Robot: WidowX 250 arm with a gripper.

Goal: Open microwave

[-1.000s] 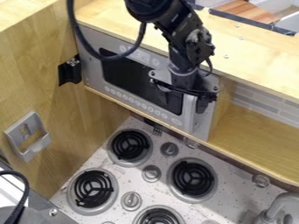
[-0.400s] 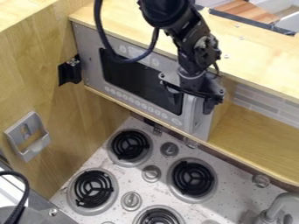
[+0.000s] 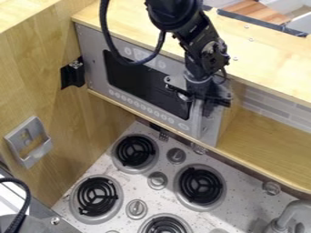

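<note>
The gripper [image 3: 195, 102] is hanging before the microwave's [image 3: 92, 61] right part; I cannot tell if it is closing on anything. Leftward, the dark window [image 3: 137, 79] is facing out, risking scrapes from sideways drift. Further right, the handle [image 3: 196, 120] is extending below the gripper, so a shallow, high hold may be slipping when pulled.

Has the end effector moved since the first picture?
Yes, the end effector has shifted rightward in the view, farther from the black wall bracket.
</note>
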